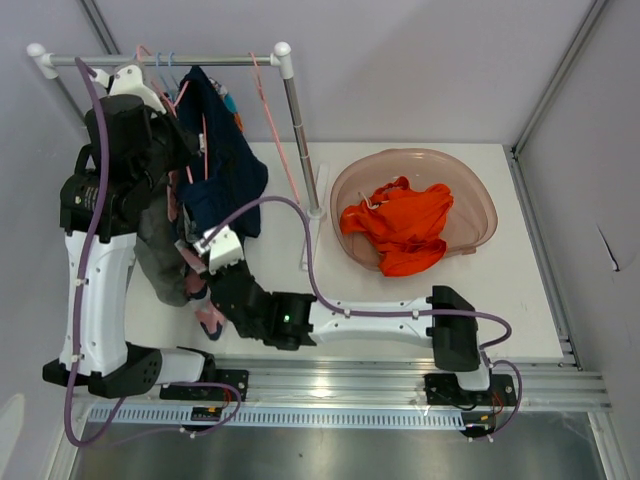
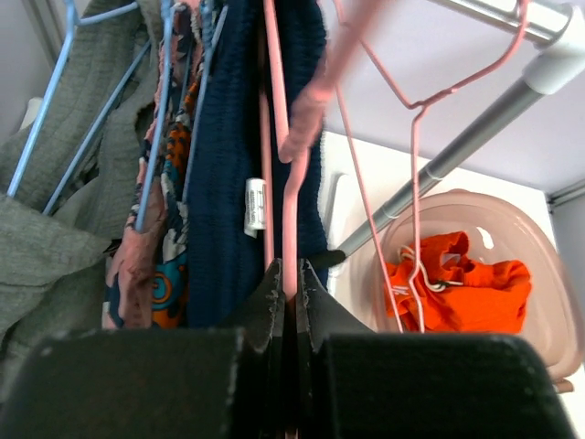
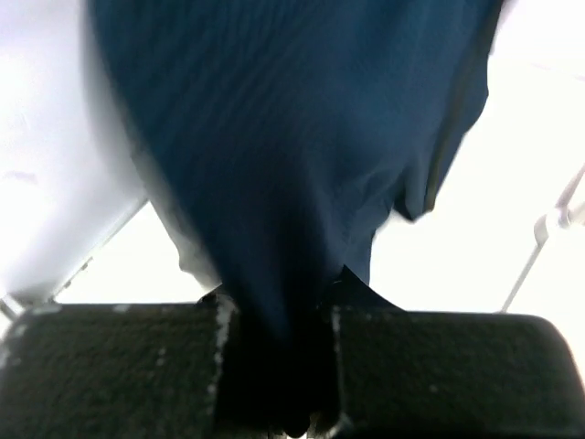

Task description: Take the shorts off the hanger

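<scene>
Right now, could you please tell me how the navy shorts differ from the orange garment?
The navy shorts hang from the rail; the orange garment lies crumpled in the pink basin. The right gripper is shut on the shorts; no gripper touches the orange garment. Both are soft cloth.

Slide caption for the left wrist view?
Left gripper clamps the pink hanger beside the navy shorts; orange cloth lies in the tub behind.
</scene>
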Motion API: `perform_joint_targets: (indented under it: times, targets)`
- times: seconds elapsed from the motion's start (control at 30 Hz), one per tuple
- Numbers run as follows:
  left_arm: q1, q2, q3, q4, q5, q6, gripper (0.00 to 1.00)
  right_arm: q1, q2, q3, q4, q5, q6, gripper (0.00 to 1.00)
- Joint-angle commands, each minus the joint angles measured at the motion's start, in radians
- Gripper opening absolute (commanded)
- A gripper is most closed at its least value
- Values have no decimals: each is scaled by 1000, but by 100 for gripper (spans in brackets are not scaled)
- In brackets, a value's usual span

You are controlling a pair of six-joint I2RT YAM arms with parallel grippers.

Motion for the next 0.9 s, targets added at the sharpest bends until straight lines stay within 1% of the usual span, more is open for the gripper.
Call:
perform_joint_targets:
  times: [0.0,0.03,0.1,0.2,0.27,0.3,0.33,0.4,0.43,0.47,0.53,0.6,0.63,0.67,0.7,0.73,0.8,0.83,0.87]
  targets:
    - [1,-25,-8,106,-58,39,0,81,-125,-112,80,142,32,0]
    - [3,-25,-13,118,-72,43,0,106,-141,-170,81,164,40,0]
    - [4,-4,-4,137,-108,60,0,179,-181,-224,70,239,70,0]
    - [4,50,58,126,-124,73,0,259,-209,-298,21,315,139,0]
    - [4,75,107,117,-125,77,0,285,-224,-315,-63,345,236,0]
    - [4,96,121,114,-124,79,0,301,-225,-316,-134,368,273,0]
    - [4,104,139,111,-122,82,0,307,-229,-318,-160,376,335,0]
    - [4,110,148,115,-121,91,0,313,-229,-322,-208,386,380,0]
    - [4,110,145,115,-113,99,0,312,-224,-325,-217,385,418,0]
    - [4,110,135,111,-104,97,0,312,-219,-327,-213,383,420,0]
    - [3,84,118,98,-70,85,0,296,-203,-324,-182,380,373,0]
    - [1,35,67,85,-53,73,0,257,-193,-316,-70,360,298,0]
    - [1,15,52,77,-40,66,0,237,-187,-310,-38,350,226,0]
    - [1,-5,23,68,-27,63,0,214,-183,-293,37,312,183,0]
    - [1,-26,-2,42,-15,54,0,188,-179,-278,63,288,145,0]
    - [0,-65,-26,29,18,53,0,131,-172,-252,77,246,114,0]
    - [0,-103,-71,-17,51,60,0,71,-141,-133,82,201,29,0]
    - [0,-137,-98,-35,62,60,0,16,-126,-77,64,157,12,0]
    - [0,-157,-118,-49,80,60,0,-9,-92,-16,9,135,-12,0]
